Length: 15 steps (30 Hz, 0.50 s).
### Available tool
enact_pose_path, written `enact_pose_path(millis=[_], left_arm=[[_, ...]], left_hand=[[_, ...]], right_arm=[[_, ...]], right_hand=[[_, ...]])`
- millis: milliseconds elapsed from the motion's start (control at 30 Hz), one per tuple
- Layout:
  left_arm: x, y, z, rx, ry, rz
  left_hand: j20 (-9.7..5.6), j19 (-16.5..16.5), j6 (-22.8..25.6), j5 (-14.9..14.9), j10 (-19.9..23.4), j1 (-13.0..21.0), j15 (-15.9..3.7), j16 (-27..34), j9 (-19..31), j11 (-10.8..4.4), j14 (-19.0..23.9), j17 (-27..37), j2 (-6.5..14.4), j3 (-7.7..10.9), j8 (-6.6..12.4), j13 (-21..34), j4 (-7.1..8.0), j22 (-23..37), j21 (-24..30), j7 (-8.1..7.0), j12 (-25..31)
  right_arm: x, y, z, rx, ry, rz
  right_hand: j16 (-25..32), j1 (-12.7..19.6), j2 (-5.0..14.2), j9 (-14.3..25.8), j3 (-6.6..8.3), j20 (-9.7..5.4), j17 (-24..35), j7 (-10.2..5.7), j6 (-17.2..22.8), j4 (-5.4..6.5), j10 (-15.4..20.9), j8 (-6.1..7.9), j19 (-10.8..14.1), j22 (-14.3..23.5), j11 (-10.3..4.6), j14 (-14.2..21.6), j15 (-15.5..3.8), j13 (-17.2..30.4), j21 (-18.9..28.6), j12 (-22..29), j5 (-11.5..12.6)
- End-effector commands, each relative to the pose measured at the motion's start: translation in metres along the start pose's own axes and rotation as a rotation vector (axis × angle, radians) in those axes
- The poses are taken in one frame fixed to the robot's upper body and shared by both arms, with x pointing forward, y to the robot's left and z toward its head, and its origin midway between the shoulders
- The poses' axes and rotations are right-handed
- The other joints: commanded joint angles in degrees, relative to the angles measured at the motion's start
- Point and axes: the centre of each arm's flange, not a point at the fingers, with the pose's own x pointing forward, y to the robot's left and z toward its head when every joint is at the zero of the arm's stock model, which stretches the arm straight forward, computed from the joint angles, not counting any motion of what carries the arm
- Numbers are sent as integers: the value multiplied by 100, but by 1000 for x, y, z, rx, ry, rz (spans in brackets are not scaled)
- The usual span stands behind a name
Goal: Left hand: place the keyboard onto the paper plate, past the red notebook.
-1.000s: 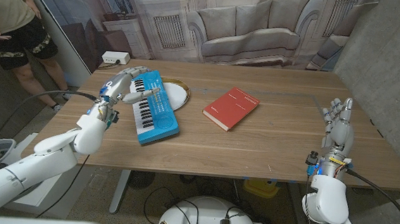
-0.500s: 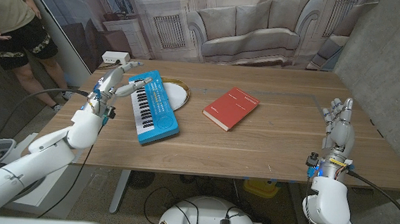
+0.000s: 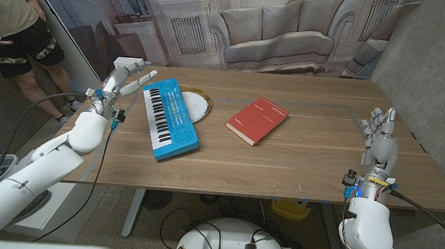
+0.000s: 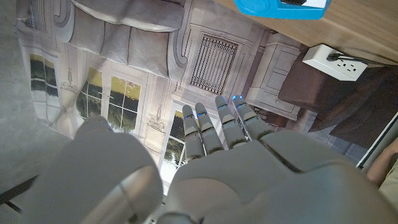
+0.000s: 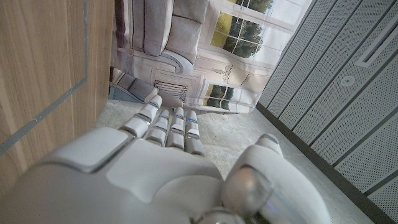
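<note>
— Where's the left hand (image 3: 123, 81) at the moment?

— Up by the table's (image 3: 298, 165) far left corner, just off the left edge. The arm comes in from the near left and bends at the elbow. The fingers are spread and stretched out past the table's far edge; they hold nothing and stand a little apart from the blue toy keyboard. In the left wrist view the fingers (image 4: 217, 127) lie straight and side by side, pointing out past the table edge, with one blue end of the keyboard at the edge of the wood.

— And the keyboard itself?

— It lies flat on the left part of the table, set at a slant, its far end over the paper plate (image 3: 196, 104). The plate peeks out from under its far right side, near the far edge. The near end lies on bare wood.

— The red notebook (image 3: 256, 120)?

— To the right of the keyboard, about mid-table, closed and turned on a diagonal, well apart from the plate.

— What about the right hand (image 3: 379, 139)?

— It is held about level at the table's right edge, forearm and fingers pointing toward the far side, fingers loosely apart, nothing in them. The right wrist view shows its fingers (image 5: 166, 127) straight and close together beside the table's edge.

— Anyone else about?

— A person (image 3: 10, 15) stands beyond the far left corner.
</note>
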Motion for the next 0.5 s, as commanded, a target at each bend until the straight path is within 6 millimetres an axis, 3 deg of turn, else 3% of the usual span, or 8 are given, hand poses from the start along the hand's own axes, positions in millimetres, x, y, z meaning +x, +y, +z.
enact_pose_path(millis=[33, 67, 267, 333, 500], left_arm=[[20, 15, -3, -129, 26, -21], [21, 17, -3, -139, 27, -21], [27, 27, -6, -170, 60, -90], [27, 29, -8, -175, 54, -88], [27, 33, -9, -204, 37, -76]], left_hand=[[44, 73, 65, -6, 48, -16, -449, -19, 9, 11, 42, -4, 9, -41, 0, -3, 23, -1, 32, 31, 27], [61, 78, 60, -12, 47, -27, -429, -29, 9, 68, 40, -5, 10, -51, -9, -3, 26, -1, 28, 46, 17], [145, 37, 53, -33, -15, -63, -360, -73, 10, 52, -7, -4, 13, -85, -31, -3, 35, 0, -5, 112, -36], [299, -97, -104, -65, -205, -114, -332, -169, 12, 95, -208, 0, 31, -129, -117, -2, 48, 2, -78, 97, -142], [300, -190, -278, -97, -396, -156, -304, -218, 14, 127, -356, 4, 58, -164, -194, 0, 56, 4, -128, 132, -225]], right_arm=[[4, 2, -2, 8, -4, 15], [5, 2, -4, 11, -5, 21], [9, 4, -9, 22, -4, 39], [10, 5, -10, 24, -2, 45], [13, 9, -10, 23, 0, 56]], right_hand=[[1, 31, 16, 33, -43, -31, 21, -16, 22, -14, 14, 20, 21, 11, -34, 31, -18, 22, 7, -12, 8], [2, 31, 16, 33, -43, -29, 21, -17, 21, -14, 8, 20, 21, 10, -37, 32, -17, 22, 7, -14, 8], [2, 31, 13, 33, -48, -34, 21, -20, 20, -16, 20, 18, 29, 10, -43, 35, -30, 22, 8, -9, 8], [2, 30, 12, 33, -50, -36, 21, -22, 22, -17, 19, 19, 33, 10, -36, 34, -31, 22, 9, -9, 8], [5, 28, 8, 33, -55, -33, 20, -17, 22, -18, 18, 19, 38, 9, -37, 44, -45, 22, 10, -10, 7]])
